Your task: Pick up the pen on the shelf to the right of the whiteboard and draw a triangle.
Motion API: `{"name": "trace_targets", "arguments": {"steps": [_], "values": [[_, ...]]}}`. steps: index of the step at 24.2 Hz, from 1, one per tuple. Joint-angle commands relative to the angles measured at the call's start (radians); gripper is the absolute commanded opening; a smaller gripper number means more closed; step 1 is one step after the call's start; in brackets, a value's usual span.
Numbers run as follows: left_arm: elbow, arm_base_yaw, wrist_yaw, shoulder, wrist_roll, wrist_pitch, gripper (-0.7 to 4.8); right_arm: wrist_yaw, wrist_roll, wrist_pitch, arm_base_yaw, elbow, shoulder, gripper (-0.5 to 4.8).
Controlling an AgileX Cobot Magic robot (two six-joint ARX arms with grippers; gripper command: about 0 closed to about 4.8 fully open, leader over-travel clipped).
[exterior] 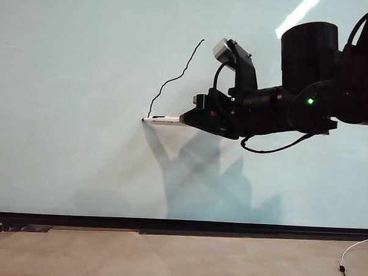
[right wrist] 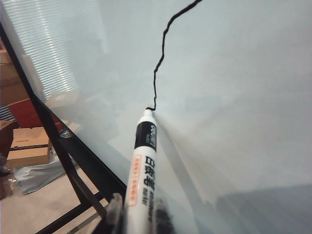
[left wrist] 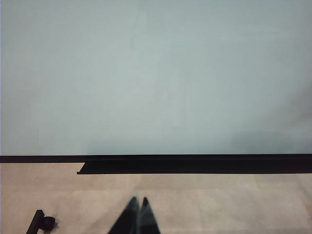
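Pen (right wrist: 142, 165) label: black band near the tip with pale lettering, too small to make out; below it dark Chinese characters run along the white barrel beside a small red-bordered box of print, unreadable.

Right tool (exterior: 183, 118) is clenched on the pen's rear end, arm reaching in from the right of the exterior view, pen held about level and pointing left. Pen tip touches the whiteboard (exterior: 64, 78) at the lower end of a wobbly black line (exterior: 174, 78) — one stroke only, running up and to the right from the tip, so the triangle is not closed, just a single side. Right wrist view shows the same: tip on the board at the end of the line (right wrist: 161, 58), tool fingers (right wrist: 115, 210) barely visible on the barrel's back end.

Left tool (left wrist: 138, 217) sits low in front of the board's black bottom rail (left wrist: 195, 164), well apart from the pen; its two dark fingers lie together, closed on nothing.

Other stuff: green indicator light (exterior: 309, 101) on the right arm, black cable loop (exterior: 275, 148) hanging under it, arm shadow on the board below the pen. Thin cable (exterior: 352, 267) on the floor at lower right. Cardboard boxes (right wrist: 27, 144) and a red box (right wrist: 22, 112) seen beyond the board's edge in the right wrist view. Ceiling light reflection (exterior: 297, 16) at top of the board.
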Motion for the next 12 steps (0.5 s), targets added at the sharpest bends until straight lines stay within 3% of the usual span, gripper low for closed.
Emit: {"name": "trace_targets", "arguments": {"steps": [1, 12], "values": [[0.003, 0.0, 0.004, 0.0, 0.0, 0.012, -0.05, 0.035, 0.007, 0.006, -0.002, 0.022, 0.0, -0.03], [0.003, 0.0, 0.004, 0.0, 0.0, 0.012, -0.05, 0.04, -0.016, 0.01, -0.002, 0.008, -0.003, -0.03]]}}
